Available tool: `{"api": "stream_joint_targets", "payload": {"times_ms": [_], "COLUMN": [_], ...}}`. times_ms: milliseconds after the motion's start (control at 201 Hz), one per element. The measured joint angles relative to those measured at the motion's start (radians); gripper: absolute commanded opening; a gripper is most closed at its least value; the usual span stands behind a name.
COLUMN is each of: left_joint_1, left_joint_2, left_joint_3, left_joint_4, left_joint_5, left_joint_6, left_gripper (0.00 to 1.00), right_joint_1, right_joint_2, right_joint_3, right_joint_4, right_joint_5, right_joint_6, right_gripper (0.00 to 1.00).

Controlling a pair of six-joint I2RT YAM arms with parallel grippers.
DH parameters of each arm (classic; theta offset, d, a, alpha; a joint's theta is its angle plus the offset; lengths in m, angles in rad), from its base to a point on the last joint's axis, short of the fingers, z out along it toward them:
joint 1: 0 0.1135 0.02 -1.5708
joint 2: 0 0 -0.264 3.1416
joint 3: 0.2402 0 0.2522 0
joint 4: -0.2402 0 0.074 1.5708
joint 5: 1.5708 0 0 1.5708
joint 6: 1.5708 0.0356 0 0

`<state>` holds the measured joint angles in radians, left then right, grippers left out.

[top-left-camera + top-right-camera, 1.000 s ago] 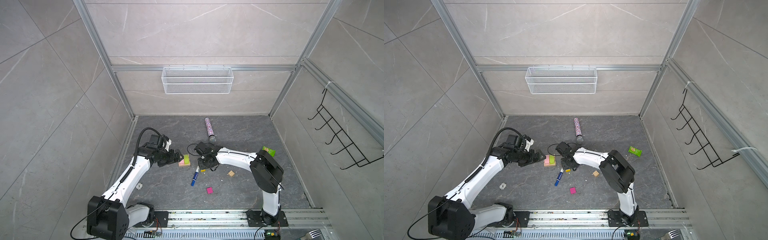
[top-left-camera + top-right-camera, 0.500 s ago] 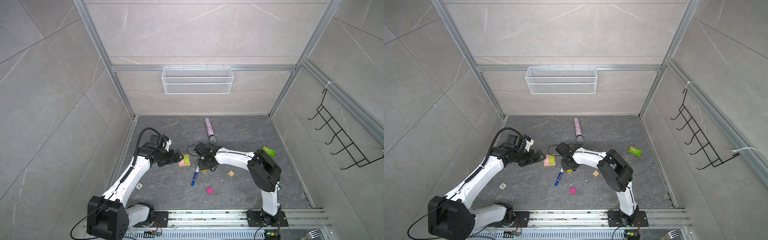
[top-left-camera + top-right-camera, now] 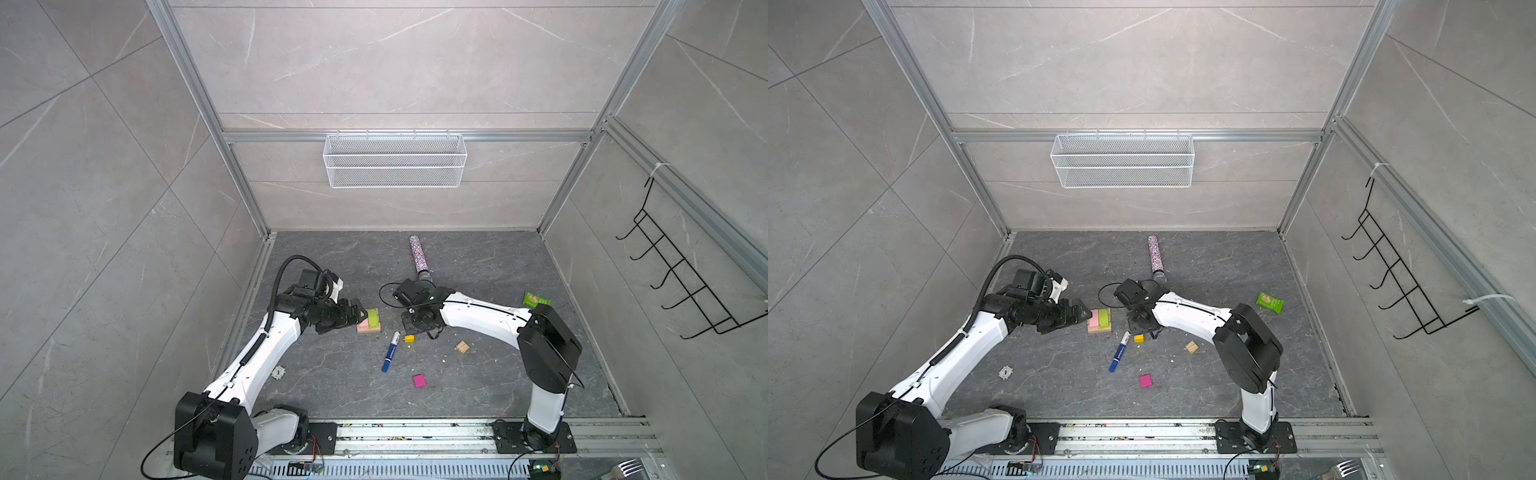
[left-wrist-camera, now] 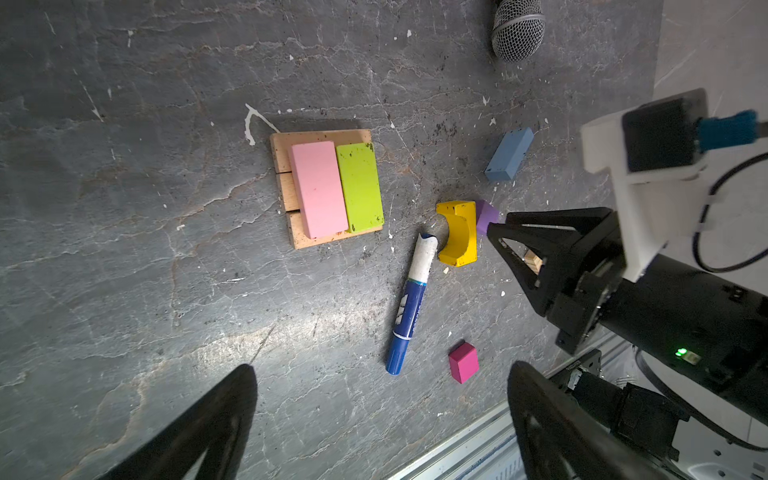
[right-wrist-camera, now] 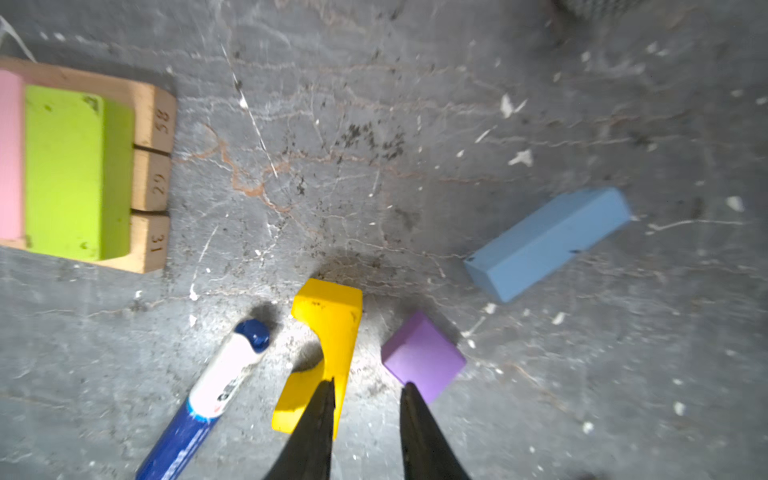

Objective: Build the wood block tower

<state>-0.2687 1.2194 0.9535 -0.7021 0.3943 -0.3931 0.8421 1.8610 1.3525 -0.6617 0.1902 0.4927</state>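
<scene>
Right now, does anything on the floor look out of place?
Yes. A marker pen lies with one end beside the yellow arch, and a glittery tube lies farther back. Neither is a wood block.

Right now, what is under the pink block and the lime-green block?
Three tan bars lie side by side beneath the pink block and the lime-green block. Only their edges and ends show; the middle of the bars is covered.

Left arm stretched low, left gripper [image 3: 360, 319] jaws wide apart; right arm bent inward, right gripper [image 5: 368, 384] pointing down, jaws closed, empty.
</scene>
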Motion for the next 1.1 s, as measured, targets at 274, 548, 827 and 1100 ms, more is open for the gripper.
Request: {"api": "stream_joint_targets", "payload": {"times_ms": [274, 548, 827, 1100], "left_joint_1": [0.0, -0.099, -0.281, -0.438], "left_joint_2": [0.0, 0.035, 0.162, 0.363], "left_joint_3": [-0.002, -0.005, 0.083, 0.241], "left_joint_4": [0.007, 0.054, 0.053, 0.068], "left_joint_5": [0.001, -0.027, -0.171, -0.275], "left_joint_6": [-0.009, -0.079, -0.179, -0.255], "left_gripper": [0.91, 0.84, 0.71, 0.6], "right_joint_1": [-0.002, -0.041, -0.079, -0.126], "right_joint_2": [-0.037, -0.229, -0.403, -0.508], "right_joint_3": [-0.077, -0.226, -0.345, -0.473], "right_joint_4": [0.02, 0.057, 0.064, 0.085], "right_joint_5": [0.0, -0.003, -0.003, -0.022], "right_joint_6": [0.009, 0.042, 0.048, 0.052], "right_gripper": [0.0, 0.41, 0.82, 0.99]}}
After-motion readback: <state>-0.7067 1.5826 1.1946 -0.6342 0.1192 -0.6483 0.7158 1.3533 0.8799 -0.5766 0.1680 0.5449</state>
